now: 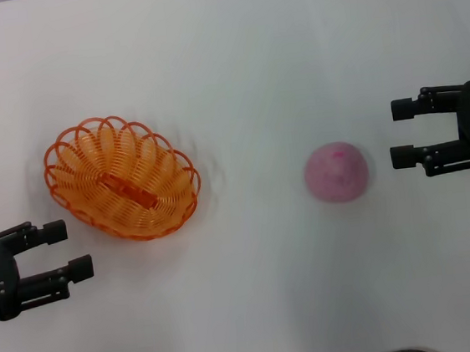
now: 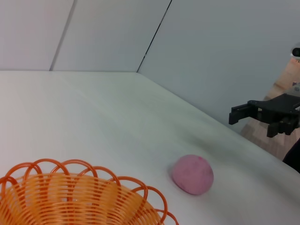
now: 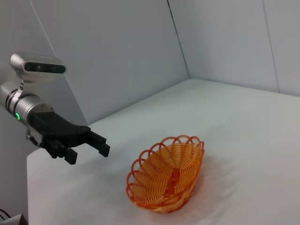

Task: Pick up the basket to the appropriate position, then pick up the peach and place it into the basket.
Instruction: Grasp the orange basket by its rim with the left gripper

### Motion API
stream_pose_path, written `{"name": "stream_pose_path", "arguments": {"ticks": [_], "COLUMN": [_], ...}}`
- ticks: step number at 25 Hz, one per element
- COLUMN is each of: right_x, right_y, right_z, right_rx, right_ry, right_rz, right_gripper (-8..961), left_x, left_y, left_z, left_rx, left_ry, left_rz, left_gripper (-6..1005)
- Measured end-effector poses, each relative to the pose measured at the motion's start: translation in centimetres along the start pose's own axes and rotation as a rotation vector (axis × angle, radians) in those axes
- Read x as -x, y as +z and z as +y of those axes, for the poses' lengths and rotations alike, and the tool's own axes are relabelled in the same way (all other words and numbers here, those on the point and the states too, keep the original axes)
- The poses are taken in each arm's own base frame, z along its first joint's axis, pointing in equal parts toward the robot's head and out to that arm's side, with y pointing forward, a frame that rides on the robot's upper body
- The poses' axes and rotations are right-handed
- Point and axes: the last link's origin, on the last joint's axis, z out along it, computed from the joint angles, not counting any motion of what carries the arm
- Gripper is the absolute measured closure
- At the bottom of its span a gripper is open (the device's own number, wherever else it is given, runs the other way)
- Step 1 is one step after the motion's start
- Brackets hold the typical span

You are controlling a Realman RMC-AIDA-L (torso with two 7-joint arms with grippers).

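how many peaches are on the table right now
1. The peach lies on the white table, right of the basket, just ahead of the open right gripper. Nothing could hide another.

The head view looks straight down on the white surface [image 1: 233, 75]. Both wrist views look low across it from opposite sides, sharing the basket [image 1: 122, 178].

1 basket [image 1: 122, 178], 1 peach [image 1: 336, 172], 2 hands [image 1: 68, 248]
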Motion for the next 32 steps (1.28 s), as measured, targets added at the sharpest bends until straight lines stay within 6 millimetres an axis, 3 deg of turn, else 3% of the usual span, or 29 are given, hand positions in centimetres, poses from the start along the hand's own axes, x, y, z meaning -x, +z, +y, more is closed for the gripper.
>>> {"name": "stream_pose_path", "arguments": {"ticks": [13,18,28,32], "right_x": [0.0,0.0,0.3,0.3], "right_y": [0.2,0.2,0.6,0.6], "right_z": [0.0,0.0,-0.2,-0.3], "right_rx": [0.002,-0.001,-0.001,-0.002], "right_ry": [0.001,0.001,-0.007,-0.008], "right_rz": [-0.002,-0.002,-0.003,-0.002], "right_gripper": [98,98,99,99], "left_x": [-0.1,-1.1,-10.6,-15.4], "left_y": [0.1,-0.4,-2.0,-2.1], "left_z": [0.0,-0.2,-1.4,-2.1], "left_rx": [0.004,-0.009,-0.046,-0.063], "left_ry": [0.002,-0.016,-0.121,-0.138], "left_rz": [-0.001,0.002,-0.019,-0.04], "left_gripper": [206,212,221,222]}}
